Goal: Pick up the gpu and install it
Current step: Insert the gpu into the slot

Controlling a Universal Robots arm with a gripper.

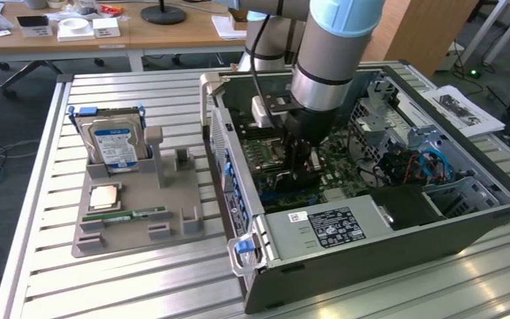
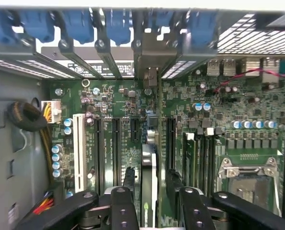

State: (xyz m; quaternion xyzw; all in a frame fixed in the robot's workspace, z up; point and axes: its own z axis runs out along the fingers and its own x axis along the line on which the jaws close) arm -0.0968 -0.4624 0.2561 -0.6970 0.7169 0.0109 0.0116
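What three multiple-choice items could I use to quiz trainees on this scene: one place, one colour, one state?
1. The hard drive stands: A in the grey holder; B inside the computer; C on the floor.
2. Its label is: A red; B blue and white; C yellow.
3. The end effector is: A shut on a cable; B open astride the graphics card; C shut on the hard drive.
A, it stands upright in the holder; B, those colours show; B, the fingers stand clear of the card.

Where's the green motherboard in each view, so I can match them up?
Exterior view: the motherboard lies inside the open computer case, beneath the gripper.
Wrist view: the motherboard spreads out beyond the jaws.
Shared landmark: the silver CPU socket.
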